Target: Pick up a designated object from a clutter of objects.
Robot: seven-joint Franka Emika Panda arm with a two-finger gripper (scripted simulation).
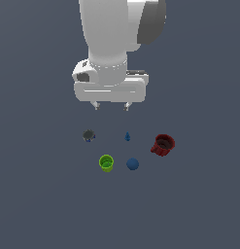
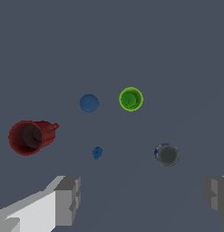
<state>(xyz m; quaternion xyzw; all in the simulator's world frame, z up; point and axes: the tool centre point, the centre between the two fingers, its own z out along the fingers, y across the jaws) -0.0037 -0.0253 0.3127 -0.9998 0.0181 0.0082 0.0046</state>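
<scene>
1. The gripper [image 1: 111,105] hangs above the clutter, fingers spread, holding nothing.
2. The tiny blue piece [image 1: 127,136] stands ungrasped, at the blue ball's [image 1: 132,164] eleven o'clock in the exterior view.
3. Descent, grasp and lift all remain.

White Panda arm reaching straight down from the top of the exterior view, wrist vertical, gripper [image 1: 111,105] pointing downward, hanging high above the surface, jaws spread wide apart, nothing between its short grey fingertips [image 1: 95,105]
</scene>
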